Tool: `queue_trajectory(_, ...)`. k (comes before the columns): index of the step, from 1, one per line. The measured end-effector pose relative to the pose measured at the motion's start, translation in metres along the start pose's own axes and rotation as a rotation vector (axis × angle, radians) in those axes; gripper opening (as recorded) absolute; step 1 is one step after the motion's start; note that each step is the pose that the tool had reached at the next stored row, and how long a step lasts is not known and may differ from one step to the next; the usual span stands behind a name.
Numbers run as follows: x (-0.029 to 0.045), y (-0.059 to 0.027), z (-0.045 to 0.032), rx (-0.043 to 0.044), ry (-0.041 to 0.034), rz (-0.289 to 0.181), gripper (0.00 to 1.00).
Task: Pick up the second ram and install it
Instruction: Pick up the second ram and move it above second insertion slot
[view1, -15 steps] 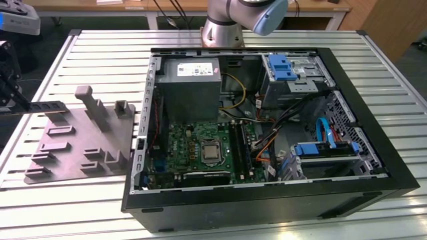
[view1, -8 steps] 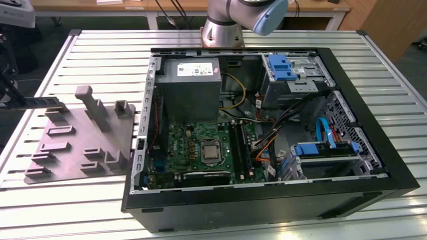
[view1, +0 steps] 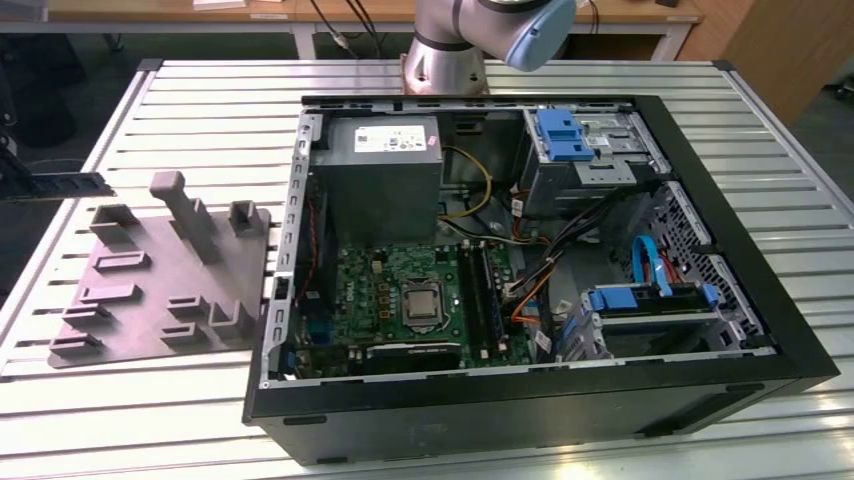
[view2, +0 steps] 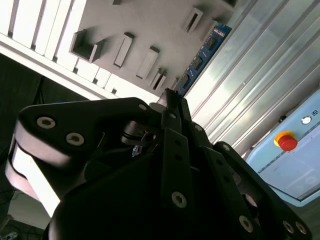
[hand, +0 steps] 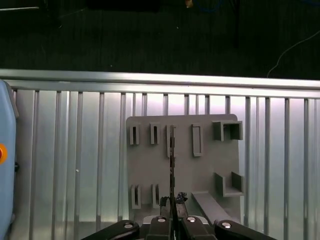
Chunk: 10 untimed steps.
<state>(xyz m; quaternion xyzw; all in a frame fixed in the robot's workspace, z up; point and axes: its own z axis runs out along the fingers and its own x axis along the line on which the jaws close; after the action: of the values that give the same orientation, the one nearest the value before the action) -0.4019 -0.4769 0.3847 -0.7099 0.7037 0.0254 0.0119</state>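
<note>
the gripper (hand: 171, 205) is pinching the thin blue ram stick (hand: 171, 160) above the grey plastic fixture plate (hand: 205, 170). that plate sits at 9 o'clock from the black pc case (view1: 534, 405).

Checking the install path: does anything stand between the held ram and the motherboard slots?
Yes. The second ram, held by the gripper over the fixture plate, has the case's side wall between it and the motherboard slots; the case is open on top.

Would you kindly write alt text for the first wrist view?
The gripper holds the second ram edge-on, seen against the grey fixture plate, which lies on a slatted metal table.
</note>
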Motion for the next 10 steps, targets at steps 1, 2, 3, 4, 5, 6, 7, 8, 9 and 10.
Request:
queue_trajectory(1,0.0000,0.0000,0.0000,0.0000,-0.0001,0.000,0.14)
queue_trajectory(2,0.0000,0.0000,0.0000,0.0000,-0.0001,0.000,0.14)
queue_trajectory(3,0.0000,-0.0001,-0.0001,-0.0001,-0.0001,0.000,0.14)
queue_trajectory(4,0.0000,-0.0007,-0.0003,-0.0004,0.0002,0.000,0.14)
queue_trajectory(5,0.0001,-0.0023,-0.0003,-0.0004,0.0001,0.000,0.14)
queue_trajectory(6,0.0001,-0.0050,-0.0002,-0.0003,0.0000,0.000,0.14)
queue_trajectory(7,0.0001,-0.0081,-0.0003,-0.0005,0.0001,0.000,0.14)
queue_trajectory(8,0.0001,-0.0124,-0.0003,-0.0009,0.0001,0.000,0.14)
queue_trajectory(9,0.0002,-0.0165,-0.0003,-0.0012,0.0000,0.000,0.14)
queue_trajectory(10,0.0002,-0.0210,-0.0002,-0.0018,-0.0001,0.000,0.14)
